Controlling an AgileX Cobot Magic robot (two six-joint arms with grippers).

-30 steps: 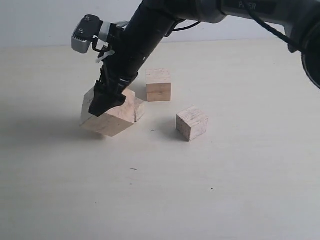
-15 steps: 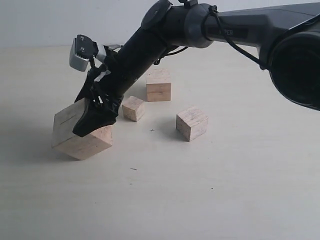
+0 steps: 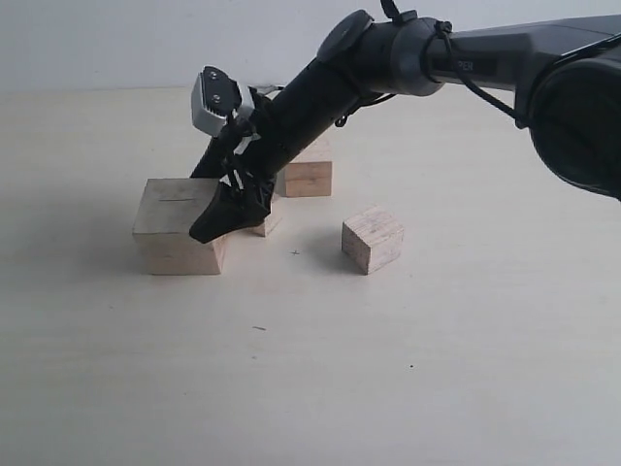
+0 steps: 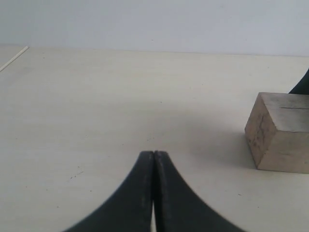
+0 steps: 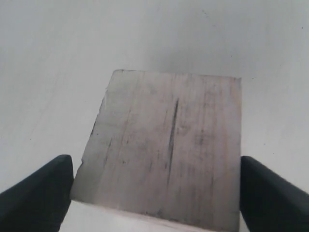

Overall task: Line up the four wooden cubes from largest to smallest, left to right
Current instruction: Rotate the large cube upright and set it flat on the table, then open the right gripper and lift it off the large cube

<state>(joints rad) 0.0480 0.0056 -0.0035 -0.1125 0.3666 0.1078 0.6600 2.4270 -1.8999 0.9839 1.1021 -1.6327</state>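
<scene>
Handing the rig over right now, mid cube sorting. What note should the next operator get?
Right tool: jaws either side of the biggest cube, which sits flat on the table, leftmost; clamped or released, unclear.
Left tool: shut, empty, raised over the table.
Done: biggest cube placed at the left end.
Left: back cube, front cube and smallest cube, half hidden by the right tool, lie scattered, not in a row.

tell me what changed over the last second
The right gripper swung the largest pale wooden cube, tilted in the air, leftward and set it down flat; its fingers still flank it, grip unclear. The three smaller pale wooden cubes stayed put.
</scene>
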